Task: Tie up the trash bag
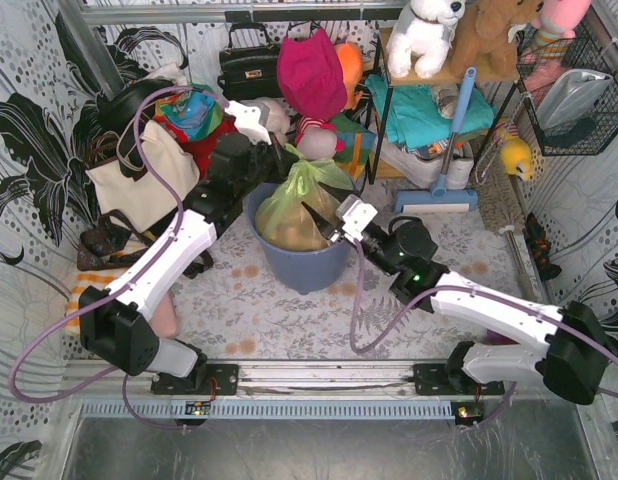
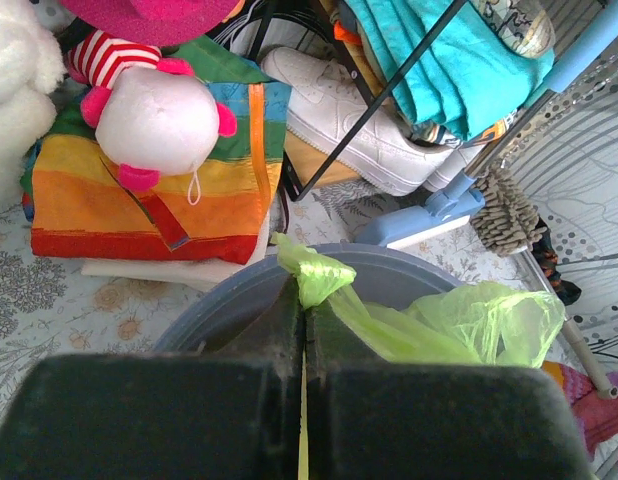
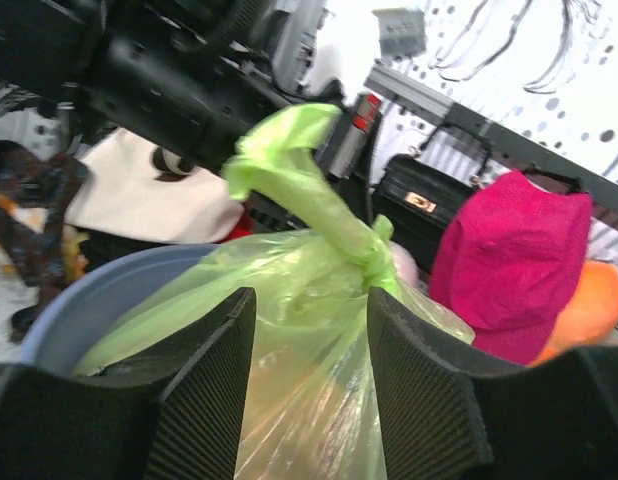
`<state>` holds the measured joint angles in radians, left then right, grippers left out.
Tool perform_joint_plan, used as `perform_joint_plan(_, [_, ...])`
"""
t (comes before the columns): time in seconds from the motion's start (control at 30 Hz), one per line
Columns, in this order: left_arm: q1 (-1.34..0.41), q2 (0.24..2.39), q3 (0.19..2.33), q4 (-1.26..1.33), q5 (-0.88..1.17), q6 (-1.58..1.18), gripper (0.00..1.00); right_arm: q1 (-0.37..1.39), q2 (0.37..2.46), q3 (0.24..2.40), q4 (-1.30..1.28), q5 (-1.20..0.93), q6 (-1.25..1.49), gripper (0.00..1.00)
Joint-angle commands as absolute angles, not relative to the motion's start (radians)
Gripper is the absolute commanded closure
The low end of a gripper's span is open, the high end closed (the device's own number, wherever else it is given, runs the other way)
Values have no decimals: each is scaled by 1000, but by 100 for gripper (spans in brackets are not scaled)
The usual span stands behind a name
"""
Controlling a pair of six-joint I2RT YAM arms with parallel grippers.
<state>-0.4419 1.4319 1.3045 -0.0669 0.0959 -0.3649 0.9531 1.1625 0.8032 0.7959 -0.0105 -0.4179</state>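
The lime-green trash bag (image 1: 292, 207) sits in the round blue-grey bin (image 1: 301, 266), brownish contents showing through the film. Its neck is drawn up into a knot (image 3: 373, 254) with a tail (image 3: 279, 160) rising to the upper left. My left gripper (image 1: 281, 160) is at the bin's far left rim, and in the left wrist view it (image 2: 304, 302) is shut on a strip of the trash bag (image 2: 324, 275). My right gripper (image 1: 325, 226) hovers at the bag's right side. Its jaws (image 3: 309, 300) stand open, with loose film (image 3: 309, 400) between the fingers and the knot just above.
A cream tote (image 1: 139, 178) lies left of the bin. Behind it are a rainbow-striped bag (image 2: 149, 190), a pink-and-white plush (image 2: 154, 115), a magenta hat (image 1: 311, 70) and a black handbag (image 1: 249, 68). A metal rack (image 1: 429, 100) and a blue-handled mop (image 1: 451, 140) stand to the right.
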Motion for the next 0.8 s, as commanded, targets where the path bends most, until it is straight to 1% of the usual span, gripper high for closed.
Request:
perform_joint_plan(0.0, [-437,1383,1296,-37,102,-370,100,957,1226,834,1066,149,-471,52])
perform_joint_plan(0.13, [-436,1379,1296,-43,105,-368,100,956,1271,847,1170,188,-473,57])
perform_joint_plan(0.27, [-437,1378,1301,-47,107,-370,100,956,1294,870,1203,191,-474,62])
perform_joint_plan(0.5, [-437,1376,1299,-49,112,-375,100,956,1311,905,1177,145,-460,63])
perform_joint_plan(0.63, [-437,1374,1297,-52,110,-375,100,956,1307,891,1157,121,-456,61])
perform_joint_plan(0.77, [-437,1370,1293,-54,109,-373,100,958,1255,844,1092,101,-502,59])
